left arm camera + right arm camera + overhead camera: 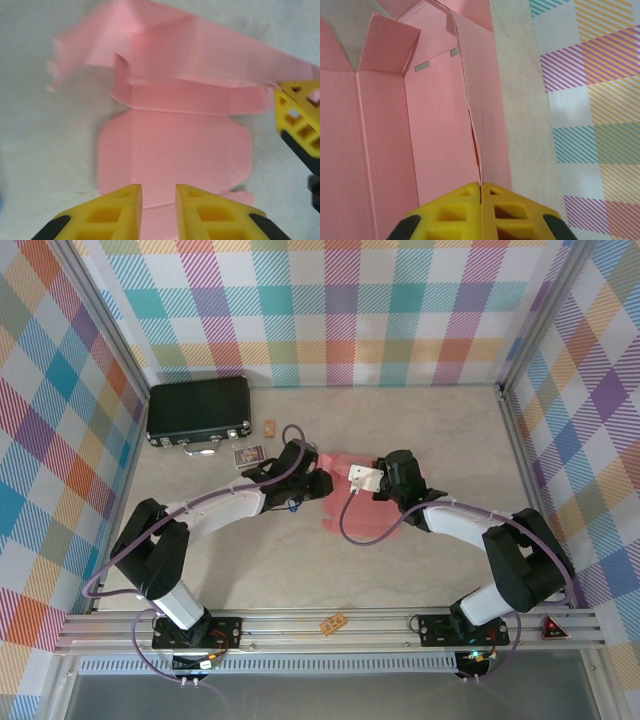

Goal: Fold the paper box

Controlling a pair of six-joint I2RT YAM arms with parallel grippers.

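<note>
The paper box is a salmon-pink die-cut sheet lying mid-table between the two arms, partly folded up. In the left wrist view the paper box spreads out flat with a rounded flap nearest my fingers and raised panels behind. My left gripper hovers over that near flap, open by a narrow gap with nothing in it. In the right wrist view my right gripper is shut on the edge of an upright doubled wall of the paper box. One yellow right finger shows at the sheet's right edge.
A black hard case with latches lies at the back left. A small card and a small brown piece sit beside it. Plaid walls enclose the table on three sides. An orange tag rests on the front rail.
</note>
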